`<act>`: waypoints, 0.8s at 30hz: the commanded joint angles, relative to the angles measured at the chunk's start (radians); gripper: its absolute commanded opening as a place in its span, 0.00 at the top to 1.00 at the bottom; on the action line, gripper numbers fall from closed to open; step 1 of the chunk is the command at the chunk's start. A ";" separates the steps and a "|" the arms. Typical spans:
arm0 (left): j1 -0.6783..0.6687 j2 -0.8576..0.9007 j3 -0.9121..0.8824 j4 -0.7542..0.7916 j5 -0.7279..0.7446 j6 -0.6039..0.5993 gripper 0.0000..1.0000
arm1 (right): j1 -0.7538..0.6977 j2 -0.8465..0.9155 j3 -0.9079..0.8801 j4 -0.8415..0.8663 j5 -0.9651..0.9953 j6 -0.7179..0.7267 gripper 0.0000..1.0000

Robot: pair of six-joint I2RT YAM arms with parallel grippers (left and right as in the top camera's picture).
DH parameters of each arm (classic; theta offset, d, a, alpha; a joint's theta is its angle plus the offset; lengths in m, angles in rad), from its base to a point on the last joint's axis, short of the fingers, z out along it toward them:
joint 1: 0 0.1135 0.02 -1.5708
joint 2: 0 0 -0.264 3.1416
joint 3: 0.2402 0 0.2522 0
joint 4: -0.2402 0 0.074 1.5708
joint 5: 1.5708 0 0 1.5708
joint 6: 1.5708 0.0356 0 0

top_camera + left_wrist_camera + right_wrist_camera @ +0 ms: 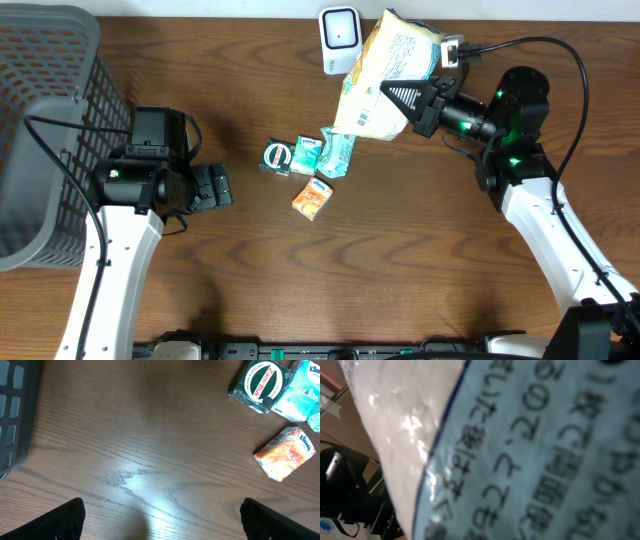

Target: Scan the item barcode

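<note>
Pouch (385,70) hangs above your brown wooden table (400,270), just beside the white scanner (340,38), pinched tight by your raised right gripper (408,100); your left gripper (220,187) hovers well above the table, jaws wide, empty.

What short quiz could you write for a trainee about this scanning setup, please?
1. True or false: the left gripper is shut on something.
2. What does the right gripper hold near the white scanner? A) a large bag; B) a cup; C) nothing.
3. Short answer: what grey thing stands beside the left arm?

Key
1. False: its fingers are spread over bare table.
2. A.
3. The basket.
</note>
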 commanded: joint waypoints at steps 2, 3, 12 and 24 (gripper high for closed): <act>-0.004 0.003 -0.005 -0.002 -0.005 -0.013 0.02 | 0.004 -0.012 0.011 -0.003 -0.013 0.012 0.99; -0.004 0.003 -0.005 -0.002 -0.005 -0.013 0.02 | 0.004 -0.012 0.011 -0.009 -0.013 0.012 0.99; -0.004 0.003 -0.005 -0.002 -0.005 -0.013 0.02 | 0.004 -0.012 0.011 -0.039 -0.013 0.011 0.99; -0.004 0.003 -0.005 -0.002 -0.005 -0.013 0.02 | 0.004 -0.012 0.011 -0.077 0.011 0.011 0.99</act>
